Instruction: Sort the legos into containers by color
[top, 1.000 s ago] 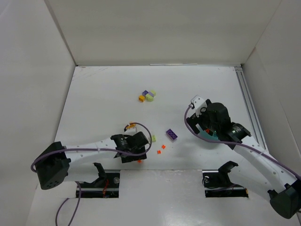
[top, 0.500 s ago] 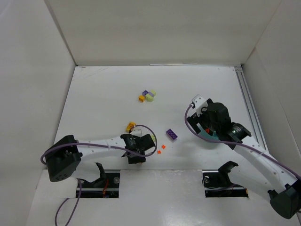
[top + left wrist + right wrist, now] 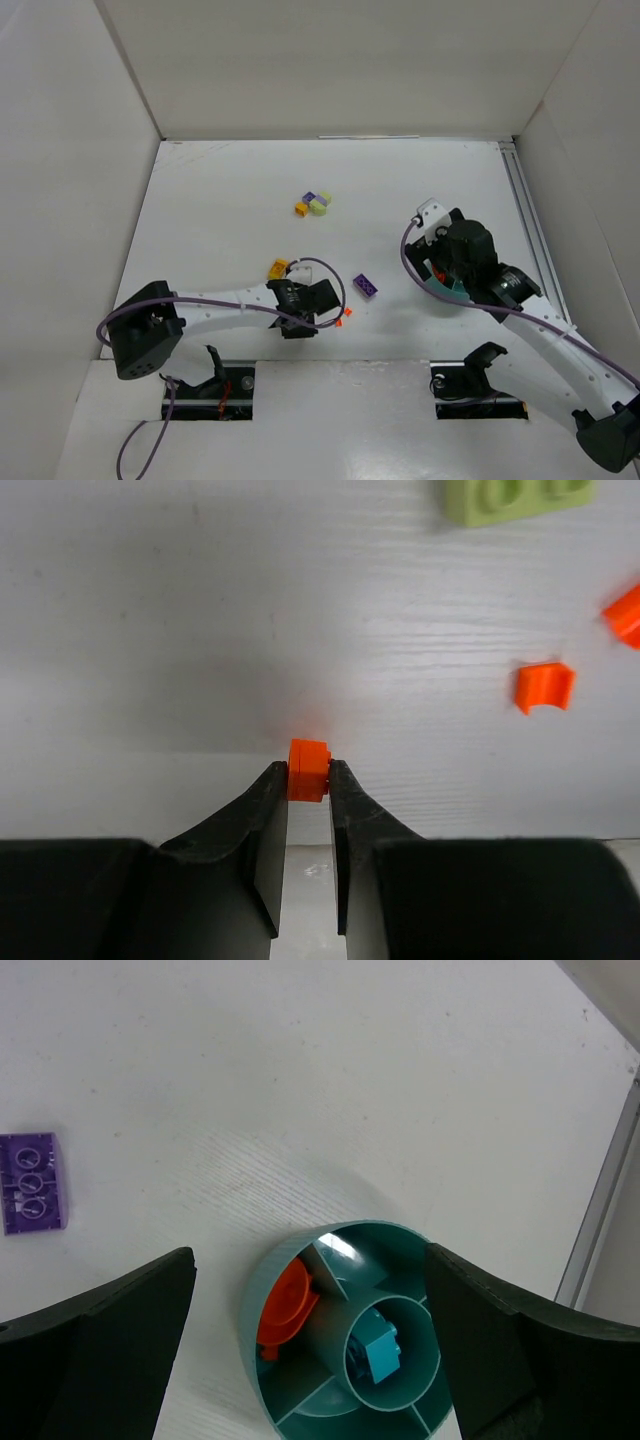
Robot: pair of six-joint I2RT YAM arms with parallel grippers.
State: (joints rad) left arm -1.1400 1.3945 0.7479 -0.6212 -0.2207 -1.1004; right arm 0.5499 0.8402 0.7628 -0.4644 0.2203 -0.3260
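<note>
left tool [image 3: 308, 780] shown closed on a small orange-red lego [image 3: 309, 769], which is pinched between the two dark fingertips just above the white tabletop [image 3: 220, 220]. from the gripped piece, a loose orange-red arch [image 3: 545, 685] is seen at 2 o'clock, a second orange-red piece [image 3: 625, 615] is cut by the frame edge farther out at 2 o'clock, and a pale green plate [image 3: 515, 498] lies at 1 o'clock at the upper border. right tool [image 3: 308, 1258] shown spread wide and gripping nothing, its fingers [image 3: 100, 1340] standing either side of the round teal bowl [image 3: 250, 1310]. an orange-red piece [image 3: 285, 1305] is held in the compartment at 9 o'clock of the central cup, and a teal brick [image 3: 380, 1352] sits inside the cup itself. a purple brick [image 3: 33, 1182] rests on the tabletop at 10 o'clock from the bowl, well apart from it. in the overhead view, a yellow piece [image 3: 278, 269] lies at 11 o'clock of the left tool, and a small cluster [image 3: 314, 203] of yellow, purple and pale green pieces is seen farther off at 12 o'clock.
</note>
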